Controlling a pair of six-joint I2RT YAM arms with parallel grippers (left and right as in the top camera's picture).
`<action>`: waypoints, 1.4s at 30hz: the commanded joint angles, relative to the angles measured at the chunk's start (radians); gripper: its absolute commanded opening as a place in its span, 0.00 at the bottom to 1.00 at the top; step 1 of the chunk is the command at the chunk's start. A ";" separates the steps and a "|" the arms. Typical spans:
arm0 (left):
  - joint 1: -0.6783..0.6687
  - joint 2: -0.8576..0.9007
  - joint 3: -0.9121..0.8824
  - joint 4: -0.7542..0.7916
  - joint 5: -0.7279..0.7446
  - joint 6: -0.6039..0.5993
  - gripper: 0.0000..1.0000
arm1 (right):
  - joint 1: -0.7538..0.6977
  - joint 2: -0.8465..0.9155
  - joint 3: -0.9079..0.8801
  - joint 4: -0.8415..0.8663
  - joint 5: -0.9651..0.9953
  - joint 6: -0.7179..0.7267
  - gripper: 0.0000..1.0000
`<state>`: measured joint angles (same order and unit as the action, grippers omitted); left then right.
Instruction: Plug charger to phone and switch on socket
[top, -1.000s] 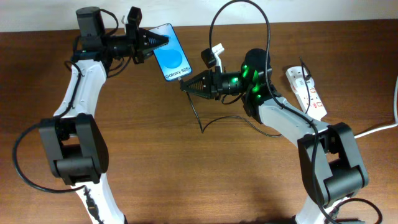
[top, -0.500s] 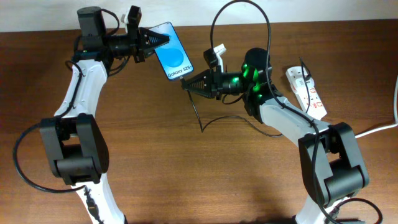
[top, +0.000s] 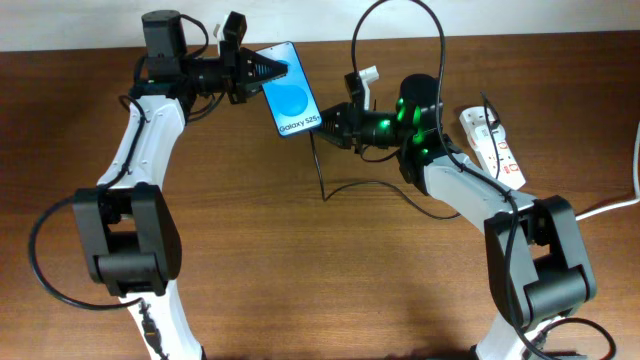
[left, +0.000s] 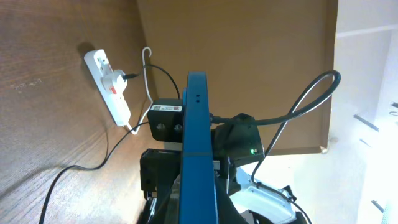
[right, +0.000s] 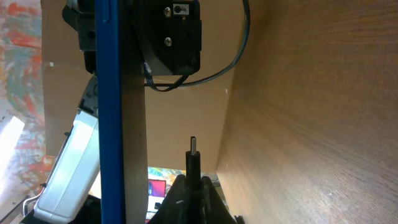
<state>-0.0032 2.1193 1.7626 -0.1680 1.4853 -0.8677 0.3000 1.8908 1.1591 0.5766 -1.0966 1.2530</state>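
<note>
The phone (top: 293, 100), blue screen with "Galaxy S25" text, is held above the table at the back centre by my left gripper (top: 272, 72), shut on its top end. It shows edge-on in the left wrist view (left: 198, 143) and in the right wrist view (right: 106, 93). My right gripper (top: 327, 119) is shut on the charger plug (right: 193, 163), whose metal tip points up just right of the phone's edge. The thin black charger cable (top: 345, 188) trails over the table. The white socket (top: 492, 147) lies at the right, also in the left wrist view (left: 109, 87).
The socket's thick white cord (top: 600, 209) runs off the right edge. A black cable loops above the right arm (top: 400, 20). The wooden table (top: 300, 280) is bare in front of both arms.
The left gripper moved the phone right and slightly down. The right gripper moved right and up with the plug, now beside the phone's lower end. The cable on the table shifted right.
</note>
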 joint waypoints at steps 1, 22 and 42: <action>0.016 -0.006 0.005 0.026 0.033 0.013 0.00 | -0.001 0.002 0.008 0.014 -0.043 -0.018 0.04; 0.061 -0.006 0.005 -0.105 0.089 0.080 0.00 | 0.047 -0.284 0.037 -1.173 0.121 -0.989 0.04; -0.023 -0.063 0.005 -0.223 0.089 0.226 0.00 | 0.047 -0.396 0.034 -1.095 -0.034 -0.903 0.04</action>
<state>-0.0261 2.1128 1.7630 -0.3931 1.5398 -0.6689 0.3447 1.4929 1.1919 -0.5617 -1.0870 0.3294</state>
